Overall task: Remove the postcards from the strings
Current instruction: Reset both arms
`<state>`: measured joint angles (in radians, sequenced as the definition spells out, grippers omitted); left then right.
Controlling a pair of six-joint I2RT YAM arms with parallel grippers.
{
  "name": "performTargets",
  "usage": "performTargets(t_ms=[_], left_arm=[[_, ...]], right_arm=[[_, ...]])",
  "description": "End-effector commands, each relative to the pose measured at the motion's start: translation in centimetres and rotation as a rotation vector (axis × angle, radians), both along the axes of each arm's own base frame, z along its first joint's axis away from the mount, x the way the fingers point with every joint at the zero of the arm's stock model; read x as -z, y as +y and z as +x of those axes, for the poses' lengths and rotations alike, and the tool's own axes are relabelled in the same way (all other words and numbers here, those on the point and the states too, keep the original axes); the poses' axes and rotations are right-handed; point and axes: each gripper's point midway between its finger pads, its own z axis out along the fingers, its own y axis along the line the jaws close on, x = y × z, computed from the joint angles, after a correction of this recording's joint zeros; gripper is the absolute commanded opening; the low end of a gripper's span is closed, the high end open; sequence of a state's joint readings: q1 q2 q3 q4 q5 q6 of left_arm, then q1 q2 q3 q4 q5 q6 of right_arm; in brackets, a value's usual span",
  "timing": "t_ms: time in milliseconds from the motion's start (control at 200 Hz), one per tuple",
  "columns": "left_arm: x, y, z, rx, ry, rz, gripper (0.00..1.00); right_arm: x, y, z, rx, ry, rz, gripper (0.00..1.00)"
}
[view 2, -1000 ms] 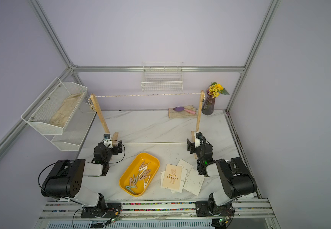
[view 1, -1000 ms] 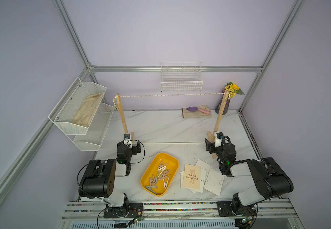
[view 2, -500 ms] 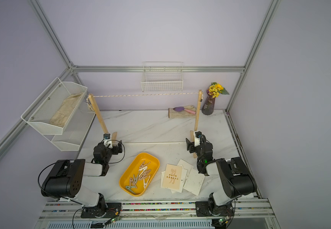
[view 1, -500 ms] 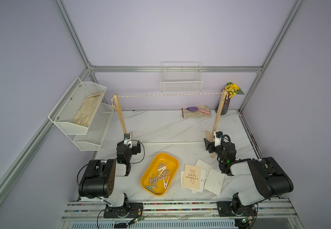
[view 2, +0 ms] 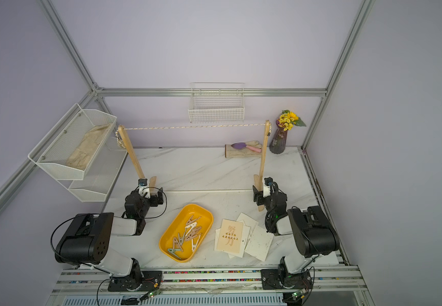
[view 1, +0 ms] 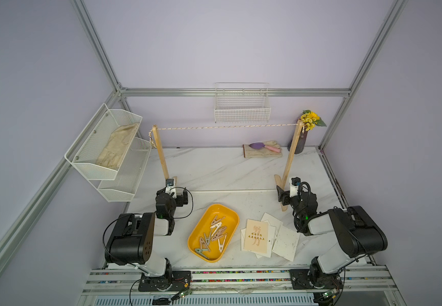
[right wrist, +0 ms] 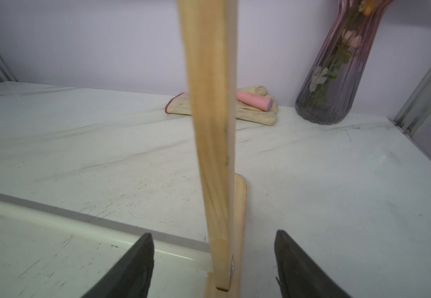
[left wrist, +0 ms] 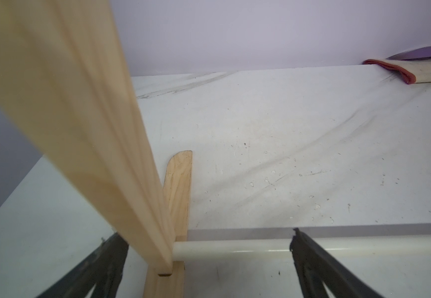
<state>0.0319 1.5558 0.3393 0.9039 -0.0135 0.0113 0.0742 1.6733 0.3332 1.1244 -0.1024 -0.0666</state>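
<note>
Left gripper (left wrist: 206, 232) down low at foot of left wooden post (view 1: 161, 156), jaws spread wide, post between them. Rope (view 1: 225, 127) runs post to post. Yellow tray (view 1: 206, 216) holds clothespins (view 1: 214, 234). Postcards (view 1: 257, 235) piled on table just right of tray, tan card on top. Right gripper (right wrist: 213, 233) straddles right wooden post (view 1: 291, 156), jaws apart, clear of wood.
</note>
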Motion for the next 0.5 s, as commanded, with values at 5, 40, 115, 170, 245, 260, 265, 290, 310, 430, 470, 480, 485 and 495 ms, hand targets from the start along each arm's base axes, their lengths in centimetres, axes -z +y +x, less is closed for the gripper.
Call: performTargets(t_ms=[5,40,115,170,245,260,265,290,310,430,470,480,485,495], left_arm=[[-1.9,0.1,1.2,0.001,-0.066,-0.009,1.00],[-1.9,0.1,1.2,0.003,-0.065,-0.010,1.00],[-1.9,0.2,1.2,0.004,-0.067,-0.013,1.00],[-1.9,0.2,1.2,0.004,-0.067,-0.014,1.00],[-1.9,0.2,1.2,0.005,-0.068,-0.014,0.99],[-1.9,0.2,1.2,0.005,-0.068,-0.014,1.00],[-1.9,0.2,1.2,0.005,-0.069,-0.014,1.00],[-1.9,0.2,1.2,0.005,-0.069,-0.014,1.00],[-1.9,0.2,1.2,0.004,-0.069,-0.014,1.00],[-1.9,0.1,1.1,0.007,-0.071,-0.011,0.99],[-1.9,0.2,1.1,0.007,-0.071,-0.011,0.99],[-1.8,0.2,1.1,0.007,-0.070,-0.011,1.00],[-1.9,0.2,1.1,0.007,-0.070,-0.011,1.00],[-1.9,0.1,1.1,0.008,-0.072,-0.011,1.00]], right_arm=[[0.1,-1.4,1.4,0.019,-0.050,0.055,0.75],[0.5,-1.7,1.5,0.023,-0.012,0.061,0.75],[0.7,-2.0,2.0,0.010,0.008,0.075,0.76],[1.0,-2.9,2.7,0.047,0.038,0.109,0.81],[1.2,-3.4,3.1,0.070,0.056,0.100,0.97],[1.1,-3.5,3.1,0.071,0.053,0.099,0.97],[1.1,-3.4,3.1,0.071,0.054,0.099,0.97],[1.1,-3.4,3.1,0.070,0.051,0.099,0.97],[1.1,-3.4,3.1,0.071,0.052,0.098,0.97],[1.0,-3.5,3.1,0.073,0.050,0.099,0.97],[1.0,-3.5,3.1,0.073,0.049,0.098,0.97],[1.0,-3.5,3.1,0.073,0.049,0.098,0.97],[1.0,-3.5,3.0,0.073,0.049,0.098,0.97],[1.0,-3.5,3.1,0.073,0.049,0.097,0.97]])
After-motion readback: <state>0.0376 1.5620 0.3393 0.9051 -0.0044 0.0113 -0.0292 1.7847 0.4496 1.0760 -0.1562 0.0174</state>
